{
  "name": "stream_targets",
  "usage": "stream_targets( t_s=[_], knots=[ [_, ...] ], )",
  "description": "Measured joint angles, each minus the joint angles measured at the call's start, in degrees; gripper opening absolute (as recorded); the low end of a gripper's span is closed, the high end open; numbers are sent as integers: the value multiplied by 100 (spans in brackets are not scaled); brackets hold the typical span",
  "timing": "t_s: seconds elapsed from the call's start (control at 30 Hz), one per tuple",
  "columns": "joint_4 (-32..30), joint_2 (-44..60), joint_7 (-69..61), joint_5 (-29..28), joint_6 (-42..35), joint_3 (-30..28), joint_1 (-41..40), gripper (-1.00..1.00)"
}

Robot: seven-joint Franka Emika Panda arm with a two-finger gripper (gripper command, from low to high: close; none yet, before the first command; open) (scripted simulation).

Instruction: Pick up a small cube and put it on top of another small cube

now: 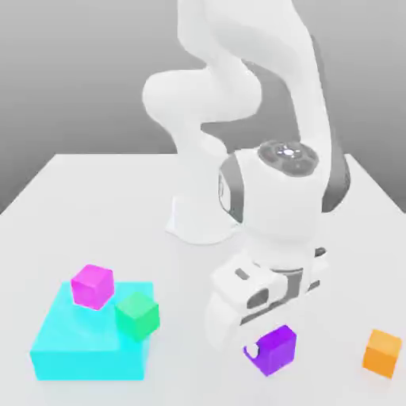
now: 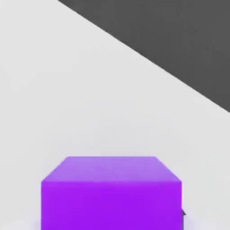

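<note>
jaws closed on the purple cube [image 1: 275, 351], i would say: one pale fingertip [image 1: 252, 350] is against its side, and the cube sits between them. it is toward the near edge of the desk [image 1: 178, 273], on the side of the exterior view's right. whether it has left the desk, i cannot tell.

the first danger, to my judgement, is the grip itself. if the pads hold only a small part of the cube, it may turn or slide out when the arm [image 1: 277, 194] goes up.

which cube must be the lower one, the task does not say. the orange cube [image 1: 382, 354], nearer to the desk's right edge, has free space around it. a cube put there off its middle would tip and fall, and a low approach could push the orange one away.

the cyan block [image 1: 89, 365], toward the desk's left edge, looks more difficult. the magenta cube [image 1: 93, 286] is near the block's far edge, and the green cube [image 1: 137, 316] is by its right edge. they are close together, so wide jaws, opening over one, could knock the other off. also, a release too high would make the purple cube bounce.
</note>
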Motion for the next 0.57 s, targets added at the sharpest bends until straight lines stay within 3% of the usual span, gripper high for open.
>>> stream_targets(
  t_s=[0.27, 0.43, 0.47, 0.57],
  knots=[
    [-453, -1659, 1755, -187, -1196, -605, -1227, -100],
    [-680, -1150, 1950, -99, -463, -710, -1378, -100],
    [-708, -1020, 1936, -75, -306, -714, -1375, 100],
    [-708, -1020, 1936, -75, -306, -714, -1374, 100]
  ],
)
